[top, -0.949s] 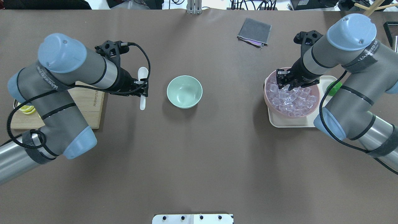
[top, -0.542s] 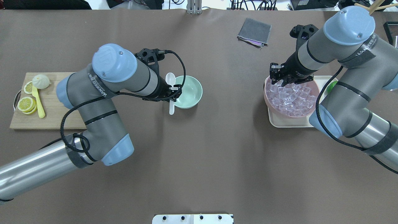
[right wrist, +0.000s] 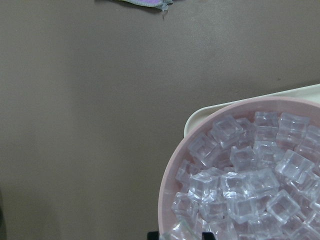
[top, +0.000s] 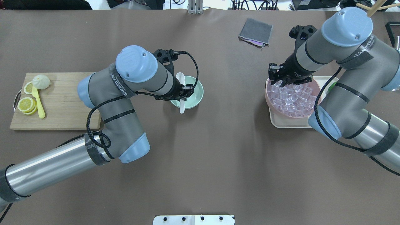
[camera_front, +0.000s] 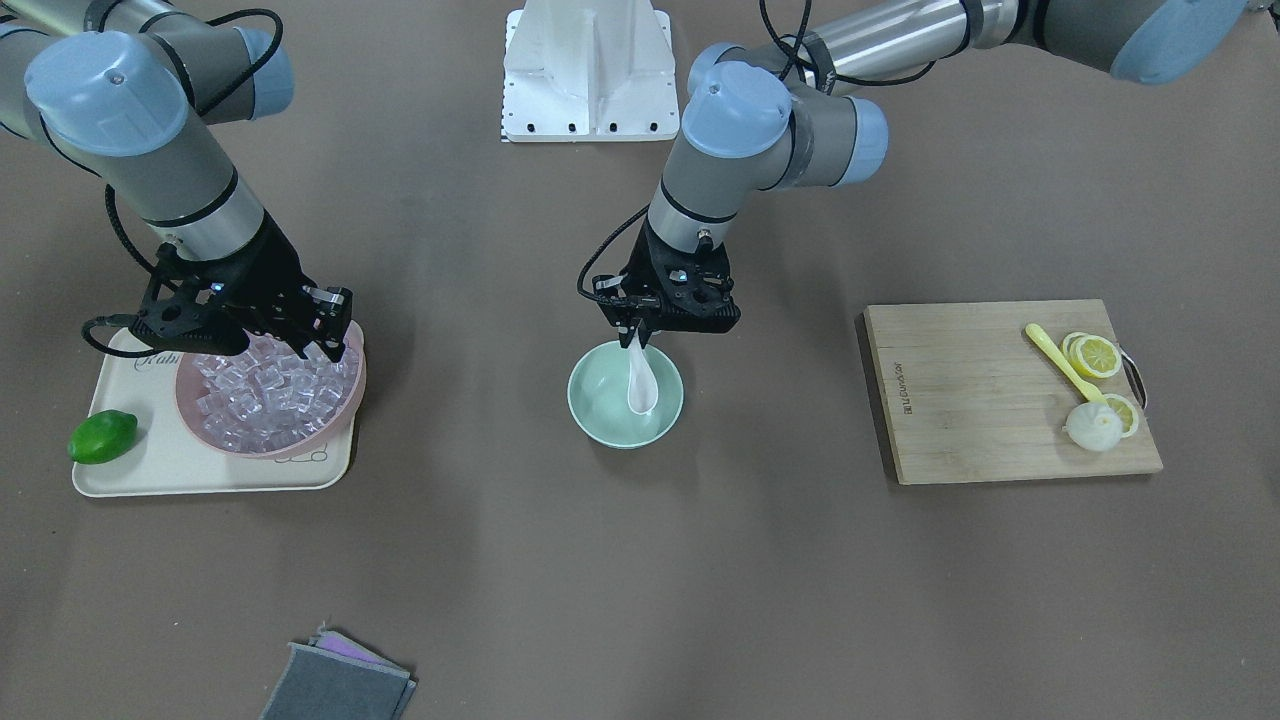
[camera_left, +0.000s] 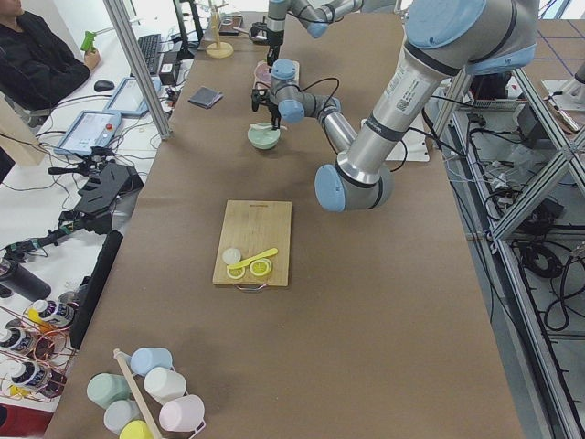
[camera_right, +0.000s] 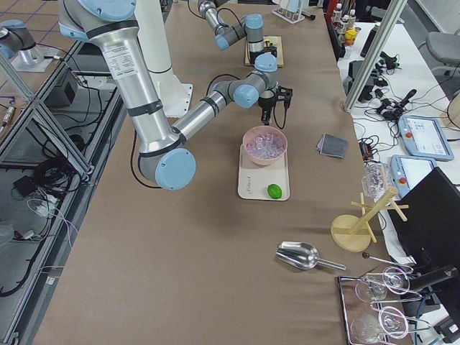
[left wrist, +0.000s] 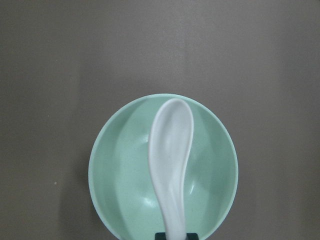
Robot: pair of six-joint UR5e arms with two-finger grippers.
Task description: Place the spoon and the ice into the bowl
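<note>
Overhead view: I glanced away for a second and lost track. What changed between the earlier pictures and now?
The left hand, shut on the spoon, swung from beside the cutting board to the table's middle and now holds the spoon over the bowl. The right hand shifted from the ice toward the pink bowl rim; whether it holds a cube is unclear. Both bowls and the board stayed put.

Left arm [top: 118, 90] and right arm [top: 353, 56] look identical tbh — grey tubes, powder-blue joint caps with tiny screws, shiny silver sections, black tape bands, braided black cables, white lettering.
</note>
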